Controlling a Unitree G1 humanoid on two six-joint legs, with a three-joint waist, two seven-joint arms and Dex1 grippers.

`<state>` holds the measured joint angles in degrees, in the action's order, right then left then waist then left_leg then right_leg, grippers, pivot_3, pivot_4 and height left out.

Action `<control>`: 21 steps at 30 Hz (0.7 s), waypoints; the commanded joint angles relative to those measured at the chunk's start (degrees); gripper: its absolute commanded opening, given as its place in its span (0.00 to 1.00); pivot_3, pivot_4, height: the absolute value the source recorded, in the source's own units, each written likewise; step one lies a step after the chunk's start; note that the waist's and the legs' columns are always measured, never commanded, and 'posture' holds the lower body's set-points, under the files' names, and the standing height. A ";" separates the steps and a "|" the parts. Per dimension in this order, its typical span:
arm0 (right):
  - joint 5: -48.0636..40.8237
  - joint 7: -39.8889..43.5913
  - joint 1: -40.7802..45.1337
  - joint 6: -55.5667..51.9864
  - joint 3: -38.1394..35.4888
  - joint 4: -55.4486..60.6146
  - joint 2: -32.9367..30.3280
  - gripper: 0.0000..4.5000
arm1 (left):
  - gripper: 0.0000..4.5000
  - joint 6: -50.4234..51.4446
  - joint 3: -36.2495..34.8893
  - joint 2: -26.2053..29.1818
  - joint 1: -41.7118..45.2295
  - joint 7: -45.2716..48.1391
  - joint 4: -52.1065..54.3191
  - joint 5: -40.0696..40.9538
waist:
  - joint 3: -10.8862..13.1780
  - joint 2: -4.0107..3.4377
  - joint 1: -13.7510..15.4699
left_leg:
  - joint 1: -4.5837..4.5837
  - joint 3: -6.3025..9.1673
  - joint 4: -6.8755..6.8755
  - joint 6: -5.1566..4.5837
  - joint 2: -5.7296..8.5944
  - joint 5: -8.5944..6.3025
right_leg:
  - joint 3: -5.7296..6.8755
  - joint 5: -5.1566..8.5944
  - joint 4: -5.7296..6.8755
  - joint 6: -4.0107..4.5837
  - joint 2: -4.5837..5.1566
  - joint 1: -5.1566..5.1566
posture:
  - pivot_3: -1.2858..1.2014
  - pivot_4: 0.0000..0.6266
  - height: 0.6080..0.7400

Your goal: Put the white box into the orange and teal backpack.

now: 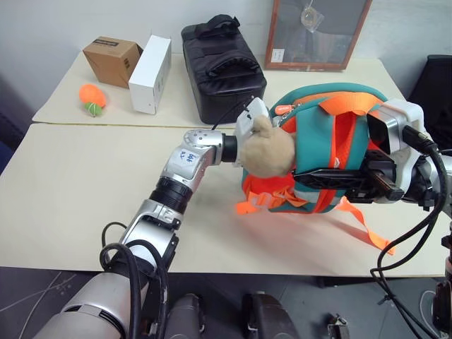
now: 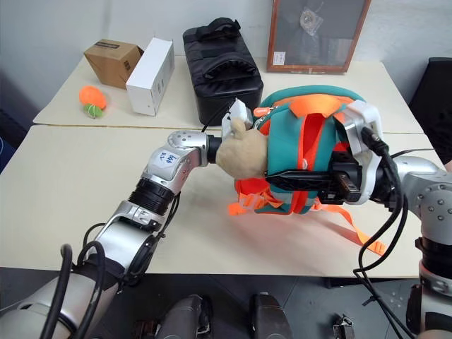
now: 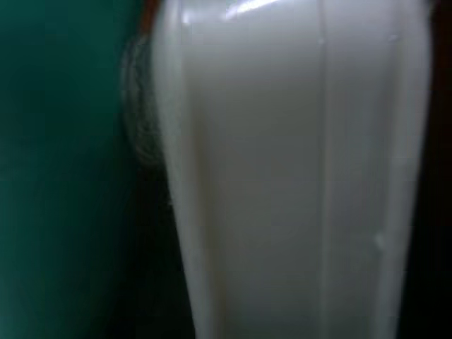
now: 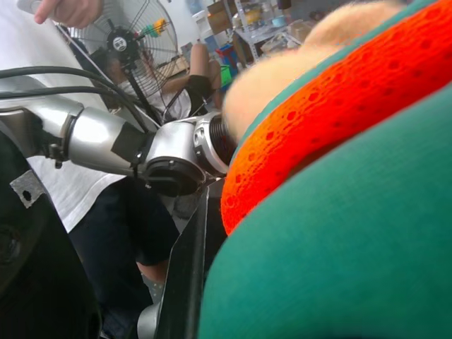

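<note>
A: where's the white box (image 3: pixel 296 176) sitting relative to the left pincer (image 1: pixel 248 116)?
B: well away from it, at the back of the counter beside the brown box; teal wall of the orange and teal backpack (image 1: pixel 321 138) just beside the pincer; can't tell whether the fingers are gripping or letting go
A: right pincer (image 1: pixel 357 180)?
B: clamping shut on the backpack from the right side, holding it steady on the counter (image 1: pixel 85 191); left forearm lying level, reaching rightward past the plush toy (image 1: pixel 267 152) into the pack
</note>
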<state>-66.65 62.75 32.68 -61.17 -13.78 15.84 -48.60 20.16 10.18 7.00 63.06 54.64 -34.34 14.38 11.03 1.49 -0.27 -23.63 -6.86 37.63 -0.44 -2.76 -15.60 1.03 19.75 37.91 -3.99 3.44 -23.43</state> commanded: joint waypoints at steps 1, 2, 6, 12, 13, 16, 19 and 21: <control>-1.15 -0.80 -0.19 1.06 -0.86 1.81 0.47 0.00 | 0.76 3.44 -3.13 3.64 -1.28 2.39 8.25 3.04 | 0.00 0.00 -0.12 | 0.00 0.01 -0.02 -0.03 -0.02 0.02 | 0.01 0.00 0.02 0.00 -0.01 -0.01 | 0.52 0.24 1.00; -1.24 -1.00 -0.38 1.03 -0.98 1.77 0.54 0.00 | 0.81 5.48 -3.90 5.63 -2.64 3.39 11.69 4.18 | 0.00 0.00 -0.32 | 0.03 0.01 -0.04 -0.02 -0.04 0.03 | 0.01 0.00 0.06 0.00 -0.01 -0.01 | 0.52 0.24 1.00; -0.79 -1.74 -0.92 1.28 -1.08 1.45 0.91 0.00 | 1.00 14.36 -6.98 14.15 -8.65 7.24 25.88 10.35 | 0.00 0.00 -1.55 | 0.19 0.01 -0.41 0.39 -0.04 0.35 | -0.02 0.00 0.09 0.02 -0.02 -0.02 | 0.52 0.24 1.00; 1.11 -1.93 -1.46 2.29 -0.14 0.48 1.23 0.00 | 1.00 20.66 -10.68 24.60 -14.08 10.24 37.00 15.66 | 0.00 0.00 -1.30 | 0.23 0.05 -0.41 0.41 0.00 0.43 | 0.00 0.02 0.09 0.05 0.01 0.05 | 0.52 0.24 1.00; 1.46 -1.97 -1.40 2.49 0.09 0.23 1.30 0.00 | 1.00 21.76 -11.70 26.06 -14.75 10.48 38.11 16.78 | 0.00 0.00 -1.29 | 0.25 0.05 -0.40 0.40 0.01 0.43 | 0.00 0.02 0.09 0.04 0.03 0.08 | 0.52 0.24 1.00; 2.25 -1.80 -1.12 2.96 0.68 -0.42 1.50 0.00 | 1.00 25.57 -15.13 29.56 -15.97 10.91 41.44 21.39 | 0.00 0.00 -1.27 | 0.25 0.05 -0.40 0.36 0.03 0.43 | 0.00 0.02 0.08 0.04 0.04 0.10 | 0.52 0.24 1.00; 2.96 -1.64 -0.79 3.34 1.42 -1.06 1.69 0.00 | 1.00 30.16 -17.49 28.37 -14.12 6.11 46.14 26.44 | 0.00 0.00 -1.12 | 0.24 0.09 -0.40 0.36 0.03 0.43 | 0.02 0.02 0.08 0.04 0.05 0.10 | 0.52 0.24 1.00; 3.12 -1.65 -0.76 3.57 1.77 -1.10 1.72 0.00 | 1.00 31.17 -16.22 26.32 -13.16 1.96 49.26 26.57 | 0.00 0.00 -0.89 | 0.22 0.11 -0.38 0.34 0.05 0.42 | 0.02 0.01 0.08 0.02 0.07 0.11 | 0.52 0.24 1.00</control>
<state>-63.26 60.61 30.93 -58.63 -11.47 13.99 -46.95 50.53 -6.13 34.03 48.39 59.39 10.94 39.04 11.03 1.50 -1.16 -23.41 -6.74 37.28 -0.12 -2.69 -15.19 1.05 19.75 37.98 -3.99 3.52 -23.30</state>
